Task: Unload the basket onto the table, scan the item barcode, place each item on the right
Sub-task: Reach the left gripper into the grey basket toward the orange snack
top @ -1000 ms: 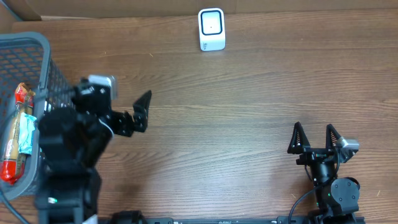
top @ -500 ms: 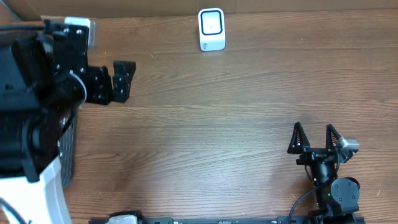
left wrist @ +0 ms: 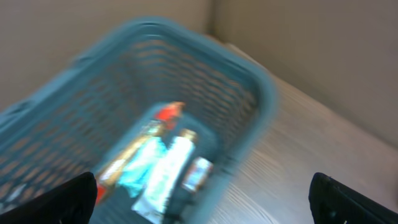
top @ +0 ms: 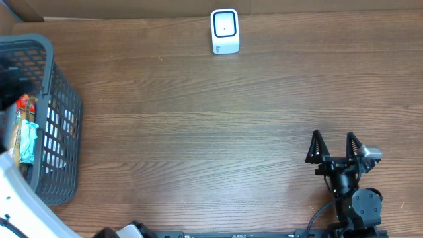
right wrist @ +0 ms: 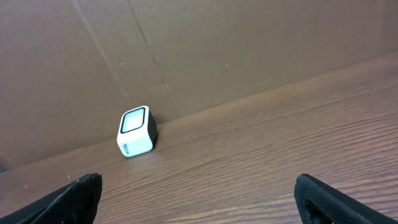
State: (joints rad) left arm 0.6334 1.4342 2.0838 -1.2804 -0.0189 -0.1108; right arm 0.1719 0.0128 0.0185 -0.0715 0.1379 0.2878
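My left claw (left wrist: 202, 194) hangs wide open above the basket (top: 61, 155), holding nothing; its two dark fingertips show only at the lower corners of my left wrist view, which is blurred. From overhead the claw itself cannot be made out, only a bit of my white arm (top: 8, 195) at the left edge of the desk (top: 211, 125). The things to scan lie at the bottom of the grey mesh basket, at the far left of the desk: a long red and yellow packet (top: 24, 104), a teal packet (top: 28, 140) just beside it, and, in the wrist view, a white tube (left wrist: 172, 169) lying alongside them, though the blur hides any labels. The scanner (top: 225, 30), a small white box with a dark window, stands upright at the far edge of the desk against the cardboard wall (right wrist: 249, 56), well apart from the basket. My right claw (top: 334, 136) rests near the front right of the desk, spread open and empty, facing the scanner.
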